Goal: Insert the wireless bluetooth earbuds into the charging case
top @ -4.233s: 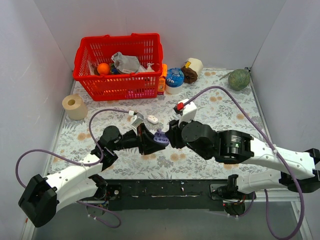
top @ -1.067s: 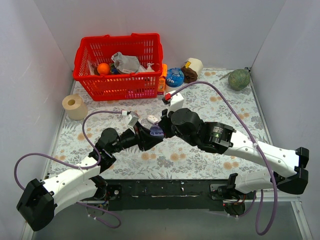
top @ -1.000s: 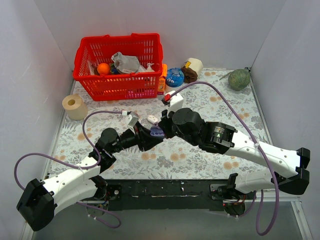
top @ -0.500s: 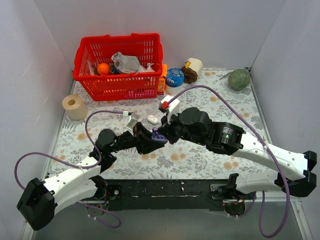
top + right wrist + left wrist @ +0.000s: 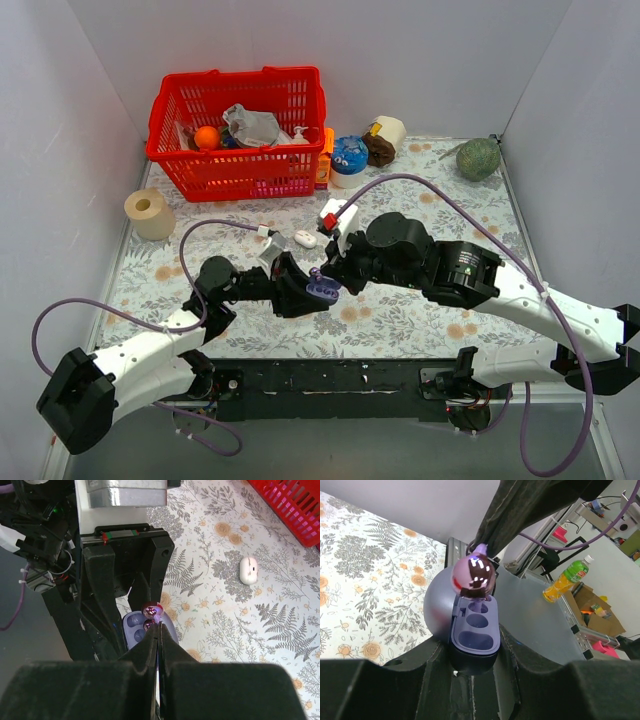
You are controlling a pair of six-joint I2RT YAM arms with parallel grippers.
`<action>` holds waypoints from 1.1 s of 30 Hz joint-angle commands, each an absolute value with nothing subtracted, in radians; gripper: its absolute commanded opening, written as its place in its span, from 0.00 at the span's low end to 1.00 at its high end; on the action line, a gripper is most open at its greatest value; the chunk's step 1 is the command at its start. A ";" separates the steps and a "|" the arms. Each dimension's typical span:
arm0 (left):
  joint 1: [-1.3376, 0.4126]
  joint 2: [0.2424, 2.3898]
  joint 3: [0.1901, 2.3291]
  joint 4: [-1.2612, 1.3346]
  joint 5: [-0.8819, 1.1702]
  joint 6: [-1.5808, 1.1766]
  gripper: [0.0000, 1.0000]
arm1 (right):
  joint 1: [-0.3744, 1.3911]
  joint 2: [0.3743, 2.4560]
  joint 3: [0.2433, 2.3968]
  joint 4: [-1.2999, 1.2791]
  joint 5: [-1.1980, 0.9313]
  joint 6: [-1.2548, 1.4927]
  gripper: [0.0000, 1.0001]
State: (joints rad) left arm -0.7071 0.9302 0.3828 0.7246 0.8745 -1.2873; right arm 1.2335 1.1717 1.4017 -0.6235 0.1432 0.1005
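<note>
My left gripper (image 5: 296,290) is shut on the charging case (image 5: 322,290), a lavender case held open above the table with its lid swung back. In the left wrist view the case (image 5: 472,637) sits between my fingers (image 5: 430,680), and its cavities look empty. My right gripper (image 5: 333,272) is shut on one shiny purple earbud (image 5: 474,576), held just above the case's far end. In the right wrist view the earbud (image 5: 152,611) sticks out past my closed fingertips (image 5: 157,630), over the case (image 5: 134,629). The second earbud is not clearly visible.
A small white oval object (image 5: 305,239) lies on the floral mat just beyond the grippers and also shows in the right wrist view (image 5: 248,570). A red basket (image 5: 240,120) stands at the back left, a tape roll (image 5: 150,213) at the left, and a green ball (image 5: 478,158) at the back right.
Both grippers have moved together toward the near edge, the left carrying the case and the right staying at its open top. The right gripper still holds the earbud.
</note>
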 commanded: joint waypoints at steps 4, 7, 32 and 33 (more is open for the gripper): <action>-0.709 0.950 0.437 0.675 0.917 -1.250 0.00 | 1.235 1.164 1.502 -0.699 0.091 0.048 0.01; -0.709 0.965 0.463 0.635 0.942 -1.221 0.00 | 1.236 1.195 1.549 -0.768 0.071 0.028 0.01; -0.709 0.946 0.549 0.491 1.032 -1.072 0.00 | 1.308 1.299 1.657 -0.957 0.120 -0.029 0.01; -0.709 0.946 0.549 0.495 1.034 -1.075 0.00 | 1.312 1.299 1.651 -0.950 0.120 -0.028 0.01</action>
